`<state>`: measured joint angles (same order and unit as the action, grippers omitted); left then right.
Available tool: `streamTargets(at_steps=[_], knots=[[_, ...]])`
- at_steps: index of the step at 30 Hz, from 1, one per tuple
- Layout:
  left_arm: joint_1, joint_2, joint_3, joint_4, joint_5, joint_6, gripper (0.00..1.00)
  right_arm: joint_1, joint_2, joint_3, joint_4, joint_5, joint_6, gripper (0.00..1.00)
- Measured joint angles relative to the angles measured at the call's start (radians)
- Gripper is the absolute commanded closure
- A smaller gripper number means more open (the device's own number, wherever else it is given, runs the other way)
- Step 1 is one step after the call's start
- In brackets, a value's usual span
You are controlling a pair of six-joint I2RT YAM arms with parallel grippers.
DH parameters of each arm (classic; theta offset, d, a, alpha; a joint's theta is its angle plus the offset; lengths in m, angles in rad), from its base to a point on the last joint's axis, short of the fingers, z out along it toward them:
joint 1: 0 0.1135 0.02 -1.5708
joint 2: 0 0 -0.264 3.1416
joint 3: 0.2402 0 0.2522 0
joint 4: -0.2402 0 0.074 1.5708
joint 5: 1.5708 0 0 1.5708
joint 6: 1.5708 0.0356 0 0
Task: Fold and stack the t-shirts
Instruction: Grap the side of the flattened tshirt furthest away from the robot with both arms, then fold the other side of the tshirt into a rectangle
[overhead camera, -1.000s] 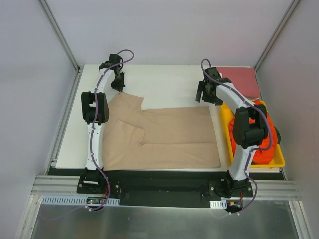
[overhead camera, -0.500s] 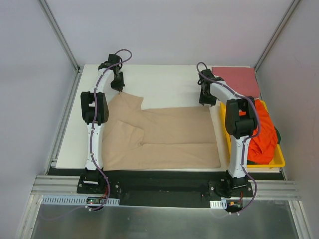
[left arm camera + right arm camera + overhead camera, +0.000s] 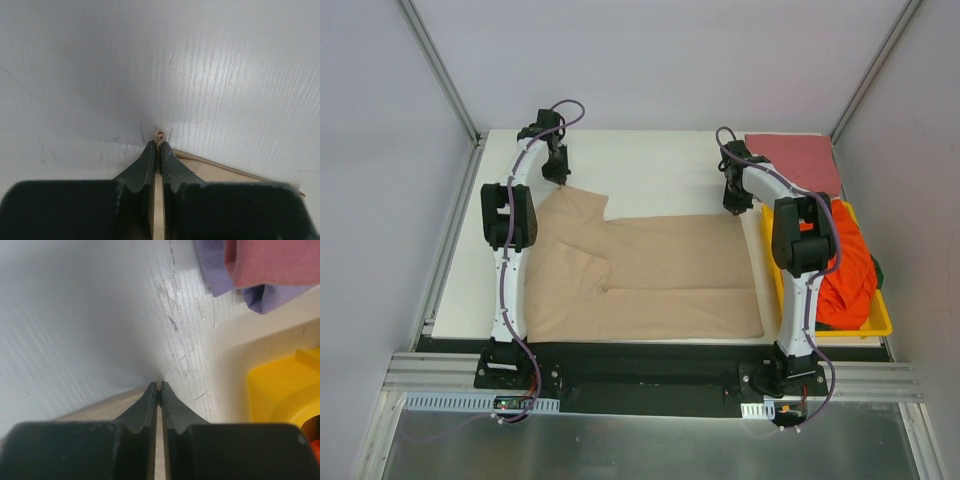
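Observation:
A tan t-shirt [image 3: 660, 270] lies spread flat across the white table. My left gripper [image 3: 558, 178] is shut on its far left corner, and a nub of tan cloth [image 3: 160, 136] pokes out between the tips in the left wrist view. At the far right corner my right gripper [image 3: 731, 207] is down on the table, shut, with tan cloth [image 3: 100, 412] running in between the jaws. A dusty pink-red t-shirt [image 3: 798, 160] lies folded at the back right, on top of a lavender one [image 3: 215, 270]. An orange-red t-shirt [image 3: 845, 262] is bunched in the tray.
A yellow plastic tray [image 3: 873, 325] stands along the table's right edge, just right of my right arm and close to the tan shirt's right hem. Grey walls enclose the table on three sides.
My right gripper has come down onto the tan shirt's far right corner and gone from wide open to shut on it. The left arm has not moved.

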<state>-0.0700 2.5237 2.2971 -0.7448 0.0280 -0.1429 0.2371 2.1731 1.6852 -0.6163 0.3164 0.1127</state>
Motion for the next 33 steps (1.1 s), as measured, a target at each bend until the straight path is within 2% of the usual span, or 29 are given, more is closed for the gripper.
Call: streamTargets(at_steps=[5, 10, 15, 25, 33], knots=[[0.000, -0.022, -0.023, 0.001, 0.020, -0.008, 1.00, 0.000, -0.006, -0.013, 0.033, -0.023, -0.050, 0.99], [0.000, -0.119, -0.129, 0.005, 0.027, -0.037, 1.00, -0.001, -0.092, -0.140, 0.121, -0.083, -0.114, 0.99], [0.000, -0.326, -0.361, 0.042, 0.043, -0.084, 1.00, 0.008, -0.229, -0.291, 0.192, -0.141, -0.164, 0.99], [-0.007, -0.750, -0.858, 0.164, 0.038, -0.163, 1.00, 0.093, -0.470, -0.479, 0.236, -0.126, -0.212, 0.99], [-0.037, -1.109, -1.172, 0.191, -0.140, -0.296, 1.00, 0.108, -0.650, -0.605, 0.238, -0.113, -0.215, 0.99]])
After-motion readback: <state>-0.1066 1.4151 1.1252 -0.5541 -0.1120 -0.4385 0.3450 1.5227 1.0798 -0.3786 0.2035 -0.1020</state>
